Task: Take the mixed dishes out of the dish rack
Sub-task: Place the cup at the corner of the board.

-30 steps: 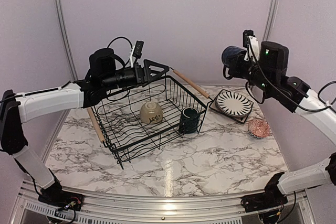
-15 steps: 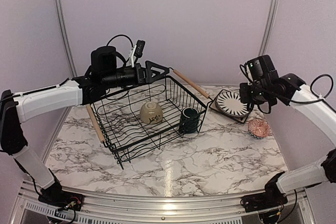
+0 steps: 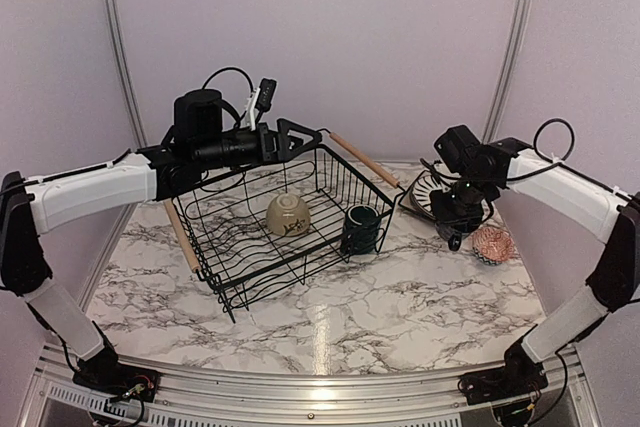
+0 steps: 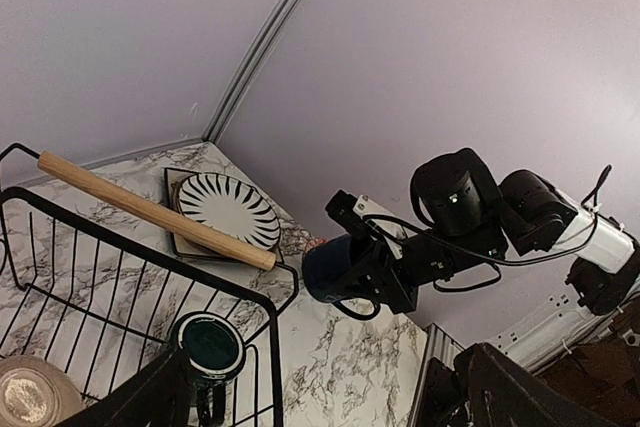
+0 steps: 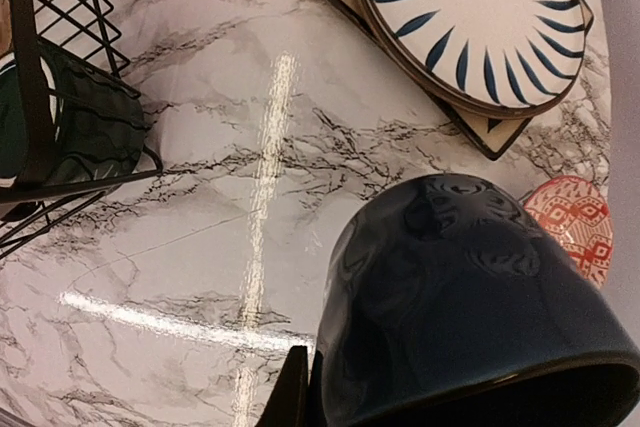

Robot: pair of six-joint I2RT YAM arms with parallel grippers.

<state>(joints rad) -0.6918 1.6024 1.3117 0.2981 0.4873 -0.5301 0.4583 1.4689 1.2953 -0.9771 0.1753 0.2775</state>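
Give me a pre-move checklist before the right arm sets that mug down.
1. Right tool shut on dark navy ceramic mug: ok.
2. Bare white marble tabletop below mug: ok.
3. Gap to small pink patterned bowl: cannot tell.
4. Left tool open above black wire dish rack: ok.
5. Rack emptied: not ok; cream round bowl and second dark mug sit inside.

right gripper swung down from high on the far right, navy mug in its grip now low, just beside the striped plate, left of the pink bowl
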